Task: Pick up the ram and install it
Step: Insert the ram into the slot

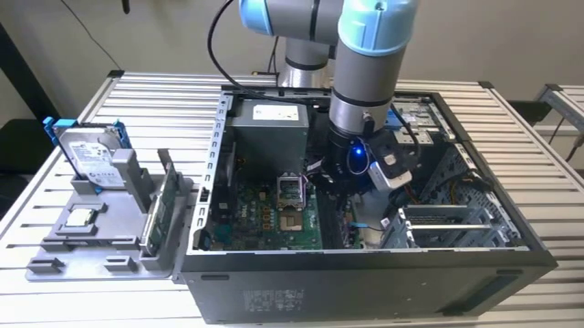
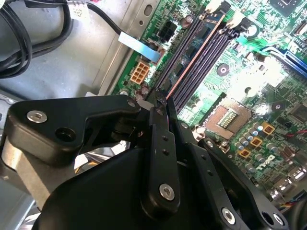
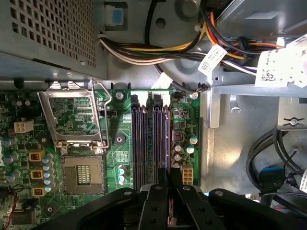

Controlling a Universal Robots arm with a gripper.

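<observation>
- Black gripper (image 2: 160,103) fingers are pinched on the ram (image 2: 194,60), seen edge-on as a thin copper line in the second wrist view's upper centre.
- It seems to sit over a memory slot (image 3: 163,143); any tilt could jam or bend it against the motherboard (image 3: 115,143).

No print can be read except "DELL" on the motherboard. White labels (image 3: 211,60) hang on the cable bundle in the first wrist view, their dark markings too small to make out (the larger tag (image 3: 280,67) beside them is the same). In the exterior view, the hard drive (image 1: 89,158) at the tabletop's edge on the exterior view's left bears a pale sticker, and the computer case (image 1: 365,290) has faint print on its near wall, both illegible.
</observation>
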